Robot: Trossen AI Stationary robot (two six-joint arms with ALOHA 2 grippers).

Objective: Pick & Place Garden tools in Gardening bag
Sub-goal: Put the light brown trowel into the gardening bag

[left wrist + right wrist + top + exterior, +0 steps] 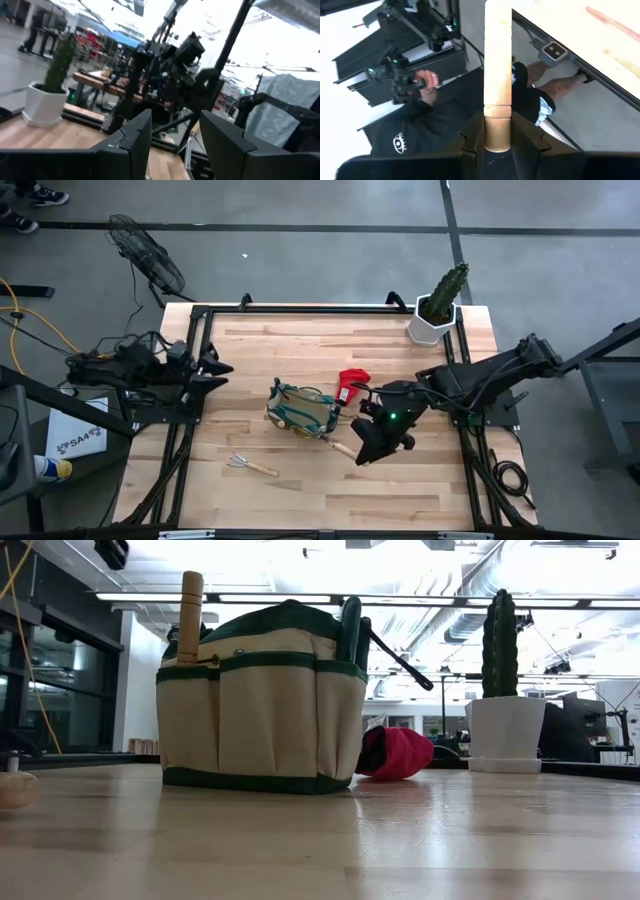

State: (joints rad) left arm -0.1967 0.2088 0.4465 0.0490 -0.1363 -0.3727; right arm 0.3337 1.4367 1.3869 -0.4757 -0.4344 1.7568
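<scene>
My right claw (pixel 498 142) is squeezing the round wooden handle of a garden tool (pixel 498 75), just beside the tan cloth bag with green trim (pixel 300 412). My left claw (pixel 172 137) waits open at the table's left edge.

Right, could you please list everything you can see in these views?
gardening bag: one, tan with green trim, mid-table
wooden handle: one, pale, sticking up out of the bag
hand rake: one, wooden handle, lying on the table apart from the bag
red glove: one, red, beside the bag
cactus: one, green, white pot, table corner
fan: one, dark, on the floor
people: at least two, black clothing, beyond the table
wooden-handled tool: one, pale, in the right gripper
left gripper: open, empty, at the table's left edge
right gripper: shut on the tool, beside the bag
</scene>
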